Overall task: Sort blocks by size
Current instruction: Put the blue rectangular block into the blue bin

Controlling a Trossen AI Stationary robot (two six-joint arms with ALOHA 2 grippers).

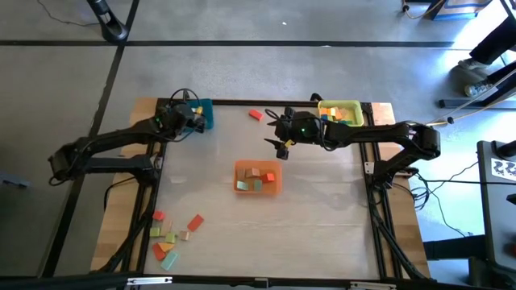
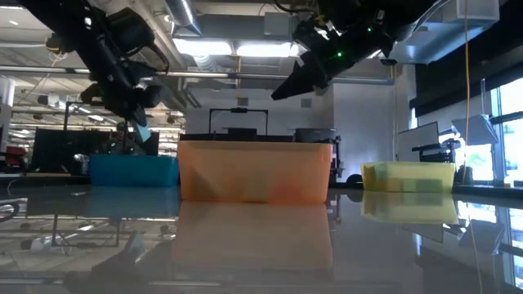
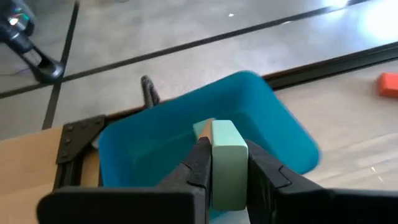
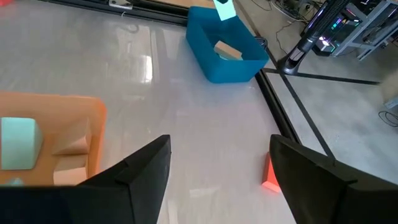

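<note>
My left gripper [image 1: 199,118] hangs over the blue tray [image 1: 206,113] at the table's far left, shut on a light green block [image 3: 227,152]. The block also shows above the tray in the right wrist view [image 4: 224,9]. A tan block [image 4: 228,51] lies on the blue tray's floor. My right gripper [image 1: 279,147] stands open in the air just beyond the orange tray [image 1: 258,179], with nothing between its fingers [image 4: 149,165]. The orange tray holds several blocks. Near the table's near left corner, several loose blocks [image 1: 169,238] lie flat. My left gripper pinches the light green block by two opposite sides [image 3: 216,169] between its two fingers [image 3: 198,163]. The fingers slant downward toward the table's far side. The block is lifted clear, its free end sticking out past the fingertips above the blue tray's inside [image 3: 155,149].
A yellow-green tray [image 1: 340,111] with several blocks stands at the far right. One red block [image 1: 255,114] lies alone on the table between the blue and yellow-green trays. Bare table stretches across the near right and the middle left.
</note>
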